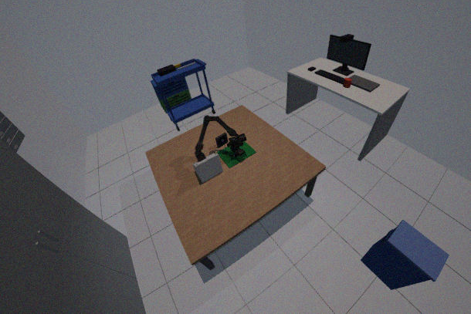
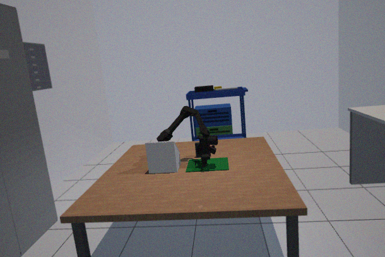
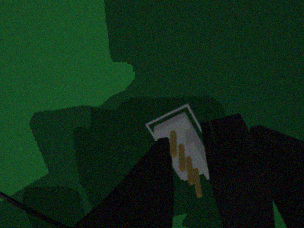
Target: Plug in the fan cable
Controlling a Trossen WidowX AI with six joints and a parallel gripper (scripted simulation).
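My gripper [image 1: 236, 150] [image 2: 203, 164] [image 3: 210, 141] points down, low over the green board [image 1: 248, 150] [image 2: 221, 164] on the wooden table [image 1: 239, 207] [image 2: 189, 195]. In the wrist view the four-pin fan header [image 3: 187, 162], a white-edged patch with gold pins, shows between my two dark fingers. The fingers are apart, with no plug to be seen between them. A thin cable [image 3: 27, 208] runs off at the lower left. The black fan [image 1: 221, 140] stands behind the board.
A grey box [image 1: 208, 169] [image 2: 161, 158] stands left of the board, beside the arm's base. A blue cart [image 1: 181, 92] [image 2: 218, 113] stands beyond the table. A desk with a monitor [image 1: 347, 88] is at the right, and a blue box [image 1: 409, 255] lies on the floor.
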